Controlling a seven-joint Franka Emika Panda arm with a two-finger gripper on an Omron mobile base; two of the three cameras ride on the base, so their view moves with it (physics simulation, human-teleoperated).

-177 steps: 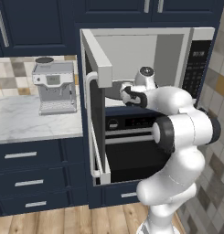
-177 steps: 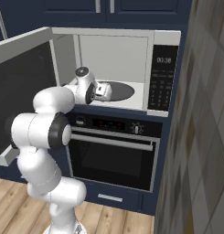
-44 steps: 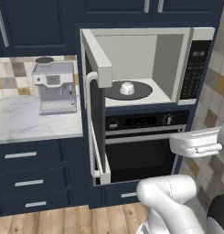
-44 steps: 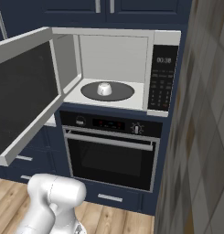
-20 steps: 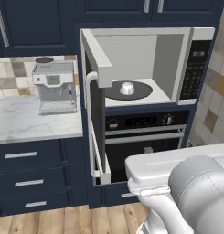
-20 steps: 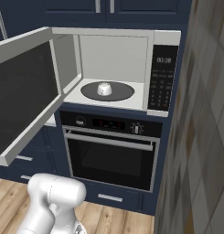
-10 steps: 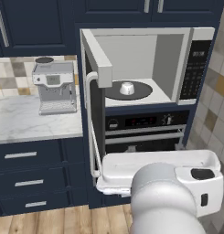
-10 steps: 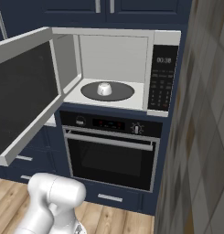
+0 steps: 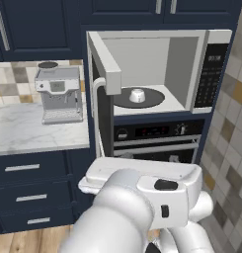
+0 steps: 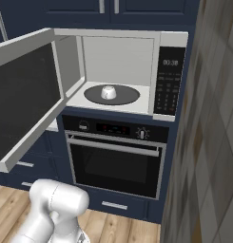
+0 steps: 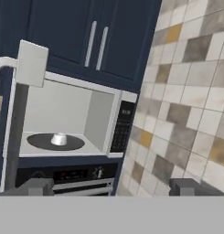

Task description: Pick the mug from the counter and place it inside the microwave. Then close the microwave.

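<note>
Small squat white mug (image 10: pixel 108 91) upside down on dark round turntable (image 10: pixel 130 96), mid-frame, inside open silver-framed microwave (image 10: pixel 168 80). Clock reads 00:38. Two-finger gripper (image 11: pixel 112 186) spread wide, empty, at lower edge.

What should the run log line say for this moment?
mug: on turntable inside microwave | door: open | tool: open, empty

Your tool (image 11: pixel 109 186) holds nothing, its fingertips (image 11: pixel 36 186) spread wide apart; the white arm (image 9: pixel 137 207) is folded low.
</note>
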